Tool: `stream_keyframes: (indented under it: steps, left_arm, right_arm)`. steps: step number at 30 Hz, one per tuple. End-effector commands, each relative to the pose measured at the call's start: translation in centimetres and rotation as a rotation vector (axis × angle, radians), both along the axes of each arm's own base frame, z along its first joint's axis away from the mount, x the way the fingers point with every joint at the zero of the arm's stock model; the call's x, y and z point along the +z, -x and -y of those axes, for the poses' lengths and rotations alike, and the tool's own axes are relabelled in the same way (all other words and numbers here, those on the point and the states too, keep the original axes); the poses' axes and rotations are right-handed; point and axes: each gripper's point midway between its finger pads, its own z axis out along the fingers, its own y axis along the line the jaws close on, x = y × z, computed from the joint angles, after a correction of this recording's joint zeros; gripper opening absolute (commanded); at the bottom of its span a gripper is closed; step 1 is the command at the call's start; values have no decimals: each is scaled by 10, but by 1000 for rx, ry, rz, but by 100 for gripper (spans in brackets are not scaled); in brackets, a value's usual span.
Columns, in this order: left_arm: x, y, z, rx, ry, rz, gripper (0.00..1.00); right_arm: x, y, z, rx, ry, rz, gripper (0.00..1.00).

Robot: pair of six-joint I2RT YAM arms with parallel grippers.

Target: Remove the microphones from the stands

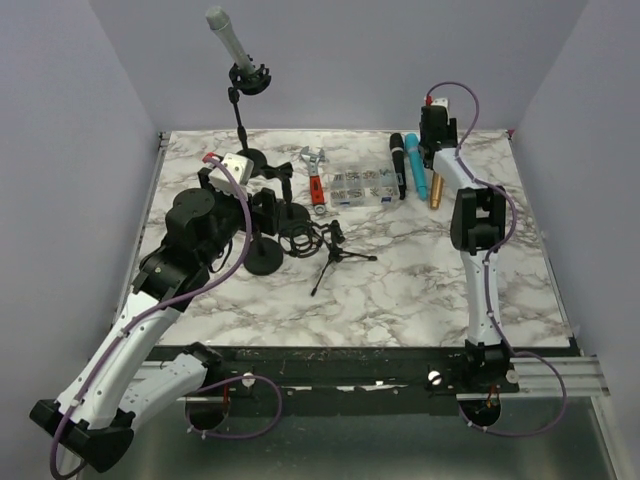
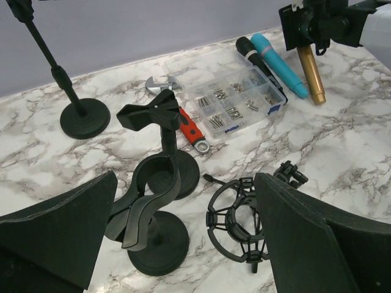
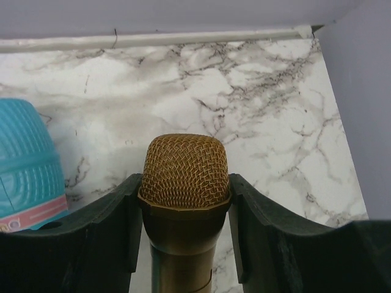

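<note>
One grey mic [image 1: 222, 30] w/ a mesh head is being held tilted in the clip [image 1: 248, 77] of a tall black stand [image 1: 243, 115]. It is sitting upper left of centre in the top view, at the far edge of the marble table [image 1: 400, 290], and is being touched by neither gripper.

L gripper [image 1: 268, 212] is being held wide open, left-centre of the top view, w/ nothing gripped between its fingers [image 2: 61, 238]. It is hovering over two short clip stands [image 2: 153, 201] and a shock mount [image 2: 235, 220].

R gripper [image 3: 186, 183], upper right of the top view, is being held roughly half closed. Its fingers [image 3: 263, 232] are pressing both sides of a gold mic [image 3: 185, 165] just below the grille. That mic is being held tilted beside a blue mic [image 3: 27, 165].

One clear compartment box [image 2: 229, 101], centre of the top view, is holding small metal screws & fittings, sorted by cell.
</note>
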Motion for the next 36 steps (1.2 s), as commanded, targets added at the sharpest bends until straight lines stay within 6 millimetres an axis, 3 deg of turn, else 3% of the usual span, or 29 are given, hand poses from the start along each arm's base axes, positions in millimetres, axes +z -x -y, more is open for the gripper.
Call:
stream_keyframes:
  steps: [1, 8, 13, 26, 29, 31, 36]
  left_arm:
    - [-2, -4, -4, 26, -25, -5, 98]
    - [-4, -8, -10, 44, -1, 0, 98]
    - [-8, -11, -9, 43, 0, -10, 98]
    - [-17, -17, -7, 46, -5, -35, 98]
    - [-18, -19, -7, 46, -4, -39, 98]
    - [-21, -20, -5, 40, -5, -46, 98]
    - [-23, -22, -3, 31, 4, -57, 98]
  right_arm:
    - [1, -27, -7, 73, -11, 48, 0]
    - [-8, -42, -20, 149, -49, 78, 1]
    - [-14, -50, -23, 174, -122, 113, 9]
    - [-39, -56, -6, 187, -360, 147, 19]
    - [-43, -56, -12, 191, -415, 152, 26]
    - [-45, -56, 0, 178, -434, 157, 31]
    - [-50, -56, -3, 185, -472, 152, 37]
